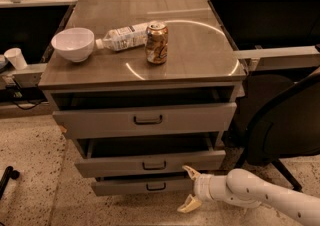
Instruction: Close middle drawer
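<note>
Low at the front of the grey metal cabinet [195,65], the middle drawer [115,166] stands out a little from the cabinet's face, with a dark strip of its inside showing above its low flat front and a small dark pull at the centre. The white gripper [189,188] sits at the cabinet's lower right front, its two cream fingers [190,172] spread apart. The upper one is right at the drawer's bottom edge, though whether it touches, I cannot tell. Above it in the cabinet, the taller-fronted drawer [100,120] is ajar too, and below is the narrower lowest drawer [125,187]. On the cabinet's smooth, glossy top are a round white bowl [73,44], a clear plastic bottle [125,36] lying on its side and an upright can [156,43] — bottle and can just beside each other. To the cabinet's right stands a dark chair [290,125]; speckled floor [35,170] surrounds the cabinet's foot.
</note>
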### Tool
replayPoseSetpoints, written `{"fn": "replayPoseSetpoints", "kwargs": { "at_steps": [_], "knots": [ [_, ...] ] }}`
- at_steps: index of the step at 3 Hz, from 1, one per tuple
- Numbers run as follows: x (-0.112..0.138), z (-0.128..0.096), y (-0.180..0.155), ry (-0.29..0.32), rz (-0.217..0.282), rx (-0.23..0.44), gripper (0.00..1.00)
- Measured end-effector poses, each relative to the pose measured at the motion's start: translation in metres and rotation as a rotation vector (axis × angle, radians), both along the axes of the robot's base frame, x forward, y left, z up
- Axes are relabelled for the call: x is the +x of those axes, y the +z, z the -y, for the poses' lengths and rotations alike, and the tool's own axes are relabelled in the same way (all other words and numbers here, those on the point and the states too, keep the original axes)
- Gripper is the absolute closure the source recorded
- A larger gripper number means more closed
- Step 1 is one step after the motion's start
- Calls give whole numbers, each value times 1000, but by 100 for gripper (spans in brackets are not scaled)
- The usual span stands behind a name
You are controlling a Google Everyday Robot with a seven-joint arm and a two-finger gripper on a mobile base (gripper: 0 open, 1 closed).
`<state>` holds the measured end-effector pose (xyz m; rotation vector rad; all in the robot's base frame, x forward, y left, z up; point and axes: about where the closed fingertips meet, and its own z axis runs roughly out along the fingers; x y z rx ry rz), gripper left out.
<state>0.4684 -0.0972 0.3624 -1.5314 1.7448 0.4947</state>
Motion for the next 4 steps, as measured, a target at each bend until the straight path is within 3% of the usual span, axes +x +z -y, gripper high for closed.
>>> {"fn": "replayPoseSetpoints", "kwargs": {
  "at_steps": [1, 2, 4],
  "knots": [
    [11, -1, 1, 2, 16, -26, 38],
    [23, -4, -4, -11, 26, -43, 42],
    [37, -7, -13, -27, 42, -54, 0]
  ]
}}
